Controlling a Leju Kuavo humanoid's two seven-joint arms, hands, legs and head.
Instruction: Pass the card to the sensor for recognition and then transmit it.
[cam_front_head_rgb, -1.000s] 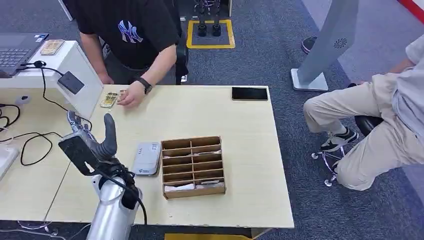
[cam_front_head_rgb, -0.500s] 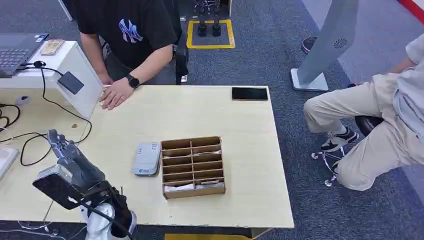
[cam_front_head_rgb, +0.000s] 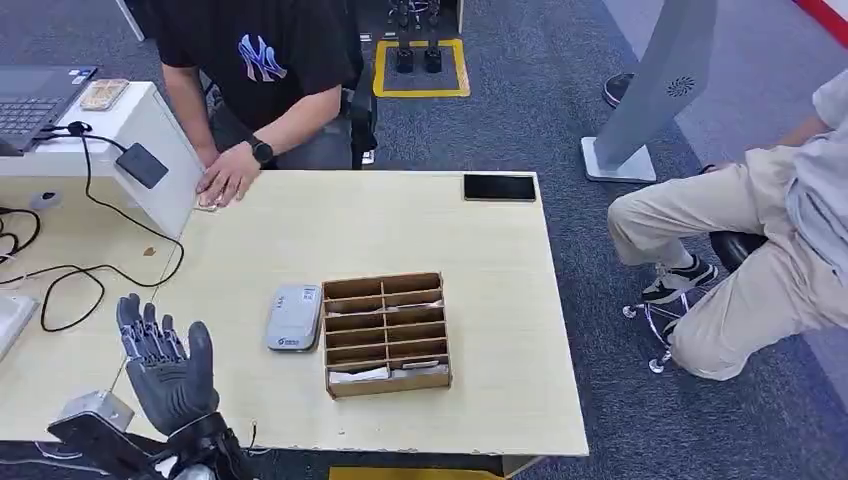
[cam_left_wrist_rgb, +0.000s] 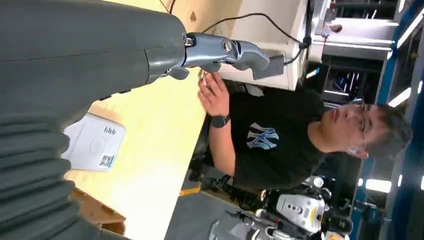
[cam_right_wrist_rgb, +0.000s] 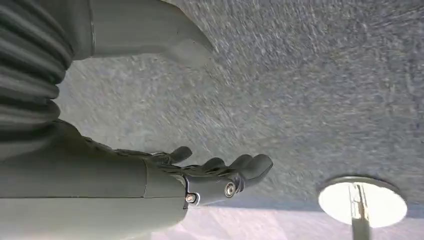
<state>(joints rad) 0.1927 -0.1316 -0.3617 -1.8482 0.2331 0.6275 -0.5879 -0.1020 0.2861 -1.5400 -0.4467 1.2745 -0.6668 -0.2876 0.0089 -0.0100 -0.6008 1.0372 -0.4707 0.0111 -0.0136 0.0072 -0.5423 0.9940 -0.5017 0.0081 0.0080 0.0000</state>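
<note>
Left hand (cam_front_head_rgb: 165, 375): empty, fingers spread, above worktop (cam_front_head_rgb: 400, 220) near corner
Right hand (cam_right_wrist_rgb: 220, 175): empty, fingers loosely extended, over floor
Card (cam_front_head_rgb: 207, 203): under person's hand (cam_front_head_rgb: 228, 176)

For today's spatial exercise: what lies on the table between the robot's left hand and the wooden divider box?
In the head view, a small grey card reader lies between the left robot hand and the wooden divider box.

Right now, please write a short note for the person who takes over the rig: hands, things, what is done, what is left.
Left hand: open, holds nothing, low over the near left of the table.
Right hand: open, holds nothing, hangs over the carpet.
Cards: under the person's hand at the far left edge.
Reader: flat beside the cardboard tray.
Done: no card in either robot hand.
Left: cannot tell which steps remain.
</note>
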